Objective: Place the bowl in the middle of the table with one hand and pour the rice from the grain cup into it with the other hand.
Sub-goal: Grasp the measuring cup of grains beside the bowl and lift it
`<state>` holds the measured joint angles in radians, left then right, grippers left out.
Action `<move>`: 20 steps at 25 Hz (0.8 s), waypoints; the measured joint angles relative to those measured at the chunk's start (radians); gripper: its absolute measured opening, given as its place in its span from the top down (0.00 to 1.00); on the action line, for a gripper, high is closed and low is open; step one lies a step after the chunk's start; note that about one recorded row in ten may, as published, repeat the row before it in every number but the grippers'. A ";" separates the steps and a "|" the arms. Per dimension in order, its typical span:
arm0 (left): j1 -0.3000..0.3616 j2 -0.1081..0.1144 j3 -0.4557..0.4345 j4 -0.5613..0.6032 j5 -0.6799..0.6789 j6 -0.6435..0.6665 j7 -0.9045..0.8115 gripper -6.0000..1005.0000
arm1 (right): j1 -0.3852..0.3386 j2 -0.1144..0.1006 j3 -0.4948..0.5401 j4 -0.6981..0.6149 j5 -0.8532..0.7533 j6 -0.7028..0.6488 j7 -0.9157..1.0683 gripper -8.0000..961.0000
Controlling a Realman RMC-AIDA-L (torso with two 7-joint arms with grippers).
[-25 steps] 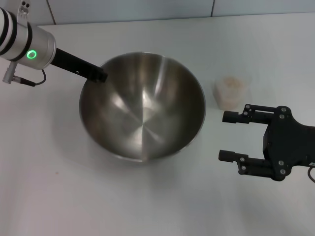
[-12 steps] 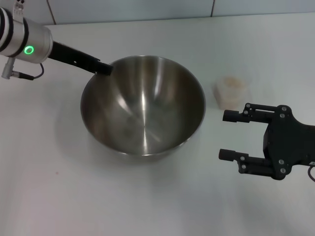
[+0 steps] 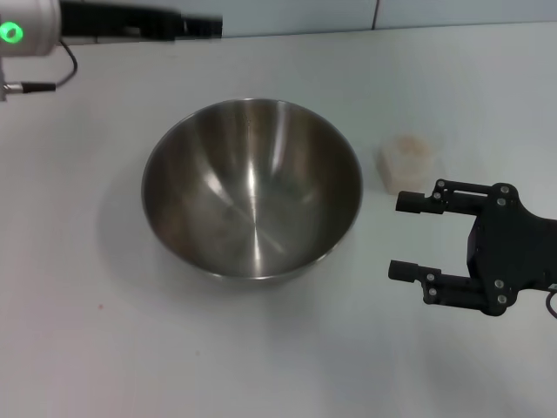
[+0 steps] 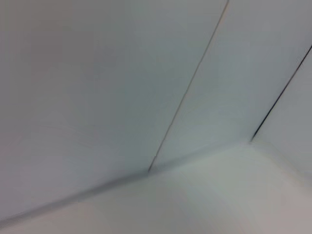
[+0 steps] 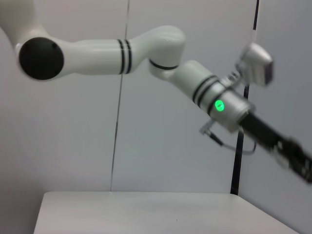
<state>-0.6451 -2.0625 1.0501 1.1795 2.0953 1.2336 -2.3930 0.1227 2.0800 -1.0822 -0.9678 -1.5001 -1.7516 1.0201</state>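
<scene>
The steel bowl (image 3: 252, 187) sits upright near the middle of the white table (image 3: 104, 348), with nothing inside it. To its right stands the small clear grain cup (image 3: 407, 162), and pale rice (image 3: 409, 148) shows through it. My right gripper (image 3: 407, 237) hovers open just in front of the cup, fingers pointing toward the bowl, holding nothing. My left gripper (image 3: 213, 26) is raised at the far left back edge, clear of the bowl. The right wrist view catches the left arm and left gripper (image 5: 295, 160) in the air above the table.
A pale panelled wall (image 4: 122, 73) runs behind the table's far edge. Bare tabletop lies in front of and to the left of the bowl. The left arm's cable (image 3: 35, 83) hangs near the back left corner.
The left gripper has let go of the bowl's rim and pulled up and back to the far left. The bowl has settled from tilted to level. The right gripper has stayed put.
</scene>
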 joint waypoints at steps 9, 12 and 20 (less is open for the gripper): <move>0.192 0.006 -0.166 -0.078 -0.555 0.118 0.459 0.31 | -0.001 0.000 -0.001 0.002 0.000 0.000 0.000 0.33; 0.238 0.023 -0.175 -0.120 -0.608 0.192 0.684 0.31 | 0.000 0.000 -0.001 0.002 0.000 0.000 0.000 0.33; 0.332 0.073 -0.170 -0.116 -0.547 0.381 0.997 0.32 | 0.007 0.000 0.002 -0.003 0.000 -0.001 0.004 0.33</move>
<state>-0.3133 -1.9892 0.8797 1.0639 1.5486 1.6147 -1.3959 0.1299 2.0800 -1.0805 -0.9708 -1.5002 -1.7522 1.0239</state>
